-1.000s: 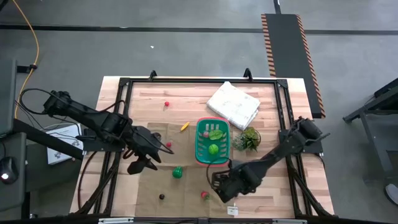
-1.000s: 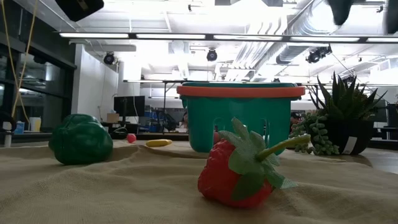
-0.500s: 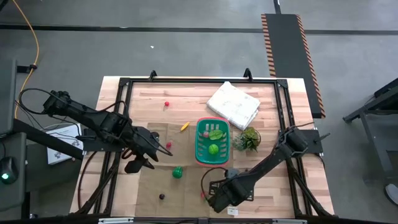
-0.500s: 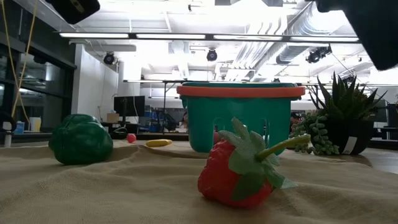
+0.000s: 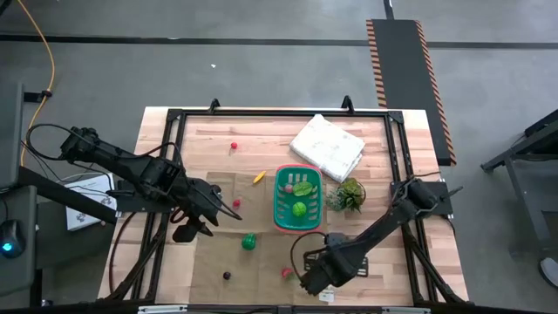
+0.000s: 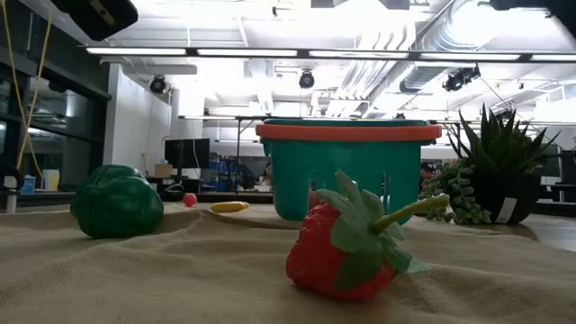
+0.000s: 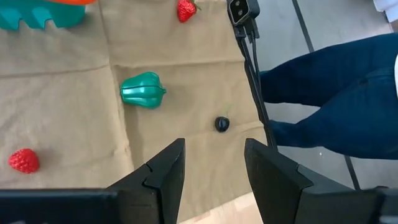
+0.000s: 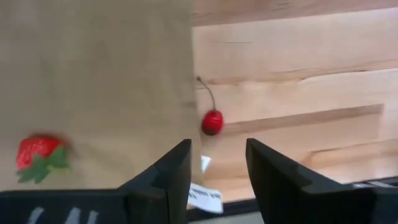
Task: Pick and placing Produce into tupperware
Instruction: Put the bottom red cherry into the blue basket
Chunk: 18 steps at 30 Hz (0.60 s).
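Strawberry just beside right pincer, parted, empty; left pincer parted, empty; basket, plant beyond.

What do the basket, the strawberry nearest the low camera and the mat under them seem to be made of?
Basket: smooth moulded plastic, teal with an orange rim, slightly glossy.
Strawberry: probably plastic, matte red body, stiff green leaves and stem.
Mat: coarse tan woven cloth, like burlap; weave and wrinkles show.

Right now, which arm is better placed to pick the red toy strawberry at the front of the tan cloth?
Right. The right gripper, open and empty, hovers just beside the red toy strawberry; the left gripper hangs farther off, nearer the green toy pepper.
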{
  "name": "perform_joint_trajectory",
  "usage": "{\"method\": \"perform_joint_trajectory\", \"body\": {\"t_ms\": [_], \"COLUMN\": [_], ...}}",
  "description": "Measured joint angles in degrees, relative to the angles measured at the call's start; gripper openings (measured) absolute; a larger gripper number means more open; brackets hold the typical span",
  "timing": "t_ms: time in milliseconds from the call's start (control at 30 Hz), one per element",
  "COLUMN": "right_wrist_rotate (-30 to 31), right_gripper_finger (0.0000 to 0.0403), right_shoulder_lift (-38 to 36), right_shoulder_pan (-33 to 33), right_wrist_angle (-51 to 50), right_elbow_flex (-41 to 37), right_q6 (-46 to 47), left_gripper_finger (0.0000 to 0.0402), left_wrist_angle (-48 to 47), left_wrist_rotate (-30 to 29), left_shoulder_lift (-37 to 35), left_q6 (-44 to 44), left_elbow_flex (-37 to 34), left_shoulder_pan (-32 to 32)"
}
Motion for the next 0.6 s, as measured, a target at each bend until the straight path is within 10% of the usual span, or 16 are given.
{"method": "perform_joint_trajectory", "body": {"t_ms": [600], "right_wrist_rotate": [1.62], "right_gripper_finger": [0.0142], "right_shoulder_lift": [-4.3], "right_shoulder_pan": [-0.29], "right_wrist_angle": [-4.65], "right_elbow_flex": [0.0], "right_q6": [-0.22], "left_gripper_finger": [0.0154], "left_wrist_angle": [0.26], "left_wrist_rotate": [0.01], "left_shoulder_lift": [0.0], "left_q6": [0.0], "left_elbow_flex": [0.0], "left_shoulder_pan": [0.0]}}
